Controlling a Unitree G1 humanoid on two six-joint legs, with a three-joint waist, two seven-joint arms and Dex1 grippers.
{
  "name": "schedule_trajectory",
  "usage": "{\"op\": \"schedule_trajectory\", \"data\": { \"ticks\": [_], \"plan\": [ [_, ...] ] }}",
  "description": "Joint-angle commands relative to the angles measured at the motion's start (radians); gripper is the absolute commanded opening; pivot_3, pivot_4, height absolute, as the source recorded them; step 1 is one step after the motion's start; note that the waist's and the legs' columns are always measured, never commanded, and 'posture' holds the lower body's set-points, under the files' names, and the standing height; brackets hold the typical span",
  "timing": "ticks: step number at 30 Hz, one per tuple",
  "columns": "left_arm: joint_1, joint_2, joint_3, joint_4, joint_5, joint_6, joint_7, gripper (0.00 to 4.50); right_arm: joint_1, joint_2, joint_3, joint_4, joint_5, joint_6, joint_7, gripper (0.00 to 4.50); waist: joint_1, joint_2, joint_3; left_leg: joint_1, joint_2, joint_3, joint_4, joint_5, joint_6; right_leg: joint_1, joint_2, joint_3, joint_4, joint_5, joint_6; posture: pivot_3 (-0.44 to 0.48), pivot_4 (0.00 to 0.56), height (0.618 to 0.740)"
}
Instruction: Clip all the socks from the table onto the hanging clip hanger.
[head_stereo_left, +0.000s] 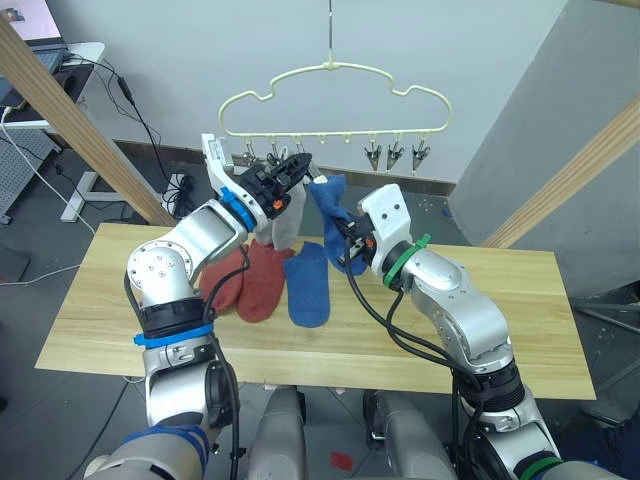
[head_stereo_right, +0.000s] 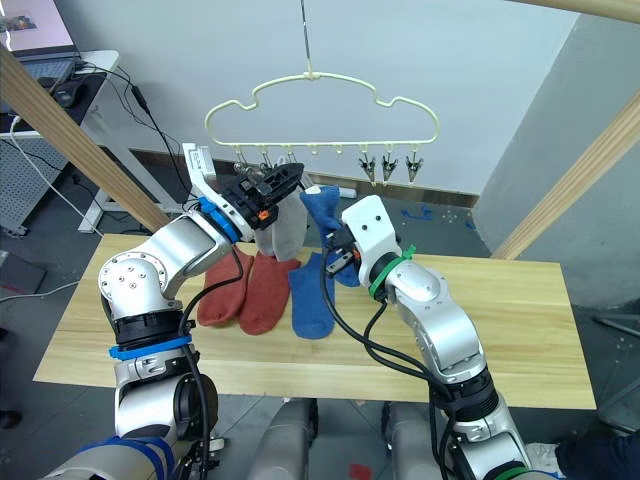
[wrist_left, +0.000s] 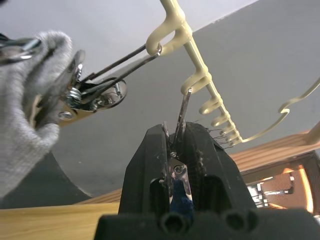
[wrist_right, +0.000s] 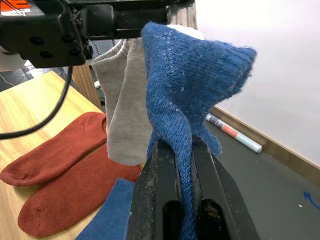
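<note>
The pale yellow-green clip hanger (head_stereo_left: 335, 70) hangs above the far edge of the table (head_stereo_left: 500, 300). Two light grey socks (head_stereo_left: 285, 222) hang from its left clips. My left gripper (head_stereo_left: 296, 165) is raised to the hanger's row of clips and is opening around one of them. My right gripper (wrist_right: 184, 145) is shut on a blue sock (head_stereo_left: 328, 200), holding it up so that its top edge reaches the left gripper's fingers. Two rust-red socks (head_stereo_left: 250, 280) and another blue sock (head_stereo_left: 308, 285) lie flat on the table.
Three unused metal clips (head_stereo_left: 395, 155) hang at the hanger's right end. Thick wooden poles (head_stereo_left: 80, 120) slant up on both sides of the table. A white desk (head_stereo_left: 60, 60) with a laptop and cables stands at the far left.
</note>
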Motion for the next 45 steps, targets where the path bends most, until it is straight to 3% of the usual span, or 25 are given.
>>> {"op": "schedule_trajectory", "data": {
  "ticks": [1,8,12,14,17,24,29,32,35,37,40,45],
  "plan": [
    [0.008,0.004,0.001,-0.045,-0.013,-0.012,-0.015,1.51,-0.002,0.007,0.006,-0.017,0.012,-0.011,-0.001,0.00,0.000,0.000,0.000,0.000,0.000,0.000,0.000,0.000,0.000,0.000,0.000,0.000,0.000,0.000,0.000,0.163,0.330,0.740],
    [0.019,0.019,0.000,-0.065,-0.015,-0.008,-0.028,3.69,-0.003,0.022,-0.004,0.011,0.020,-0.013,-0.009,0.00,0.001,0.000,0.000,-0.003,0.000,-0.002,0.000,0.000,0.000,-0.001,0.000,-0.002,0.000,0.000,0.000,0.166,0.329,0.740],
    [0.038,0.106,-0.063,-0.131,0.059,0.020,-0.086,3.69,-0.006,0.057,-0.040,0.062,0.054,0.008,-0.019,0.00,-0.001,0.000,0.000,-0.003,0.000,-0.002,0.000,0.000,0.000,-0.002,0.000,-0.002,0.000,0.000,0.000,0.165,0.324,0.740],
    [0.072,0.193,-0.150,-0.186,0.146,0.043,-0.138,3.74,-0.009,0.076,-0.065,0.097,0.080,0.002,-0.012,0.56,-0.001,0.001,0.001,-0.003,0.000,-0.002,0.000,0.000,0.000,-0.002,0.000,-0.001,0.000,0.000,0.000,0.174,0.323,0.740],
    [0.150,0.279,-0.255,-0.323,0.398,-0.123,-0.144,3.74,-0.023,0.098,-0.105,0.145,0.113,-0.006,-0.009,1.40,0.000,0.002,0.001,-0.003,0.000,-0.001,-0.002,0.000,0.000,-0.002,0.000,-0.001,0.000,0.000,0.000,0.182,0.323,0.740],
    [0.318,0.384,-0.278,-0.411,0.441,-0.138,-0.366,3.74,0.060,0.030,-0.110,0.062,0.128,0.030,0.007,3.81,0.010,0.002,0.002,-0.004,0.000,-0.001,-0.005,0.000,0.000,-0.004,-0.001,-0.001,-0.001,-0.001,-0.001,0.211,0.319,0.740],
    [0.476,0.404,-0.257,-0.489,0.507,-0.262,-0.487,3.74,0.123,-0.008,-0.110,-0.054,0.116,0.028,-0.026,3.81,0.011,0.002,0.002,-0.004,0.000,0.001,-0.008,0.000,0.000,-0.006,-0.002,0.001,-0.004,-0.001,-0.001,0.208,0.317,0.740],
    [0.523,0.405,-0.242,-0.555,0.516,-0.321,-0.536,3.74,0.096,0.012,-0.134,-0.099,0.094,0.020,-0.094,3.23,0.013,0.002,0.002,-0.006,0.001,0.001,-0.009,0.001,-0.001,-0.010,-0.002,0.001,-0.001,-0.001,-0.001,0.210,0.314,0.740],
    [0.538,0.399,-0.266,-0.575,0.567,-0.379,-0.561,3.74,0.040,0.045,-0.153,-0.087,0.069,-0.021,-0.159,3.23,0.015,0.003,0.002,-0.006,0.002,0.001,-0.009,0.002,-0.003,-0.011,-0.001,0.001,0.000,-0.001,-0.002,0.211,0.310,0.740],
    [0.530,0.376,-0.280,-0.574,0.592,-0.403,-0.549,3.74,0.006,0.064,-0.169,-0.065,0.059,-0.053,-0.193,2.94,0.015,0.003,0.002,-0.006,0.001,0.002,-0.009,0.003,-0.003,-0.012,0.000,0.002,0.000,-0.001,-0.002,0.202,0.307,0.740],
    [0.499,0.344,-0.295,-0.572,0.617,-0.428,-0.542,3.74,-0.029,0.070,-0.175,-0.024,0.050,-0.076,-0.206,2.05,0.018,0.002,0.002,-0.006,0.001,0.004,-0.009,0.003,-0.002,-0.013,0.000,0.003,0.000,-0.001,-0.002,0.204,0.305,0.740],
    [0.468,0.311,-0.307,-0.570,0.642,-0.459,-0.554,3.74,-0.096,0.084,-0.196,0.058,0.049,-0.119,-0.238,2.05,0.025,0.002,0.002,-0.007,0.001,0.004,-0.009,0.003,-0.002,-0.013,0.000,0.002,0.000,-0.001,-0.002,0.206,0.310,0.740]
  ]
}}
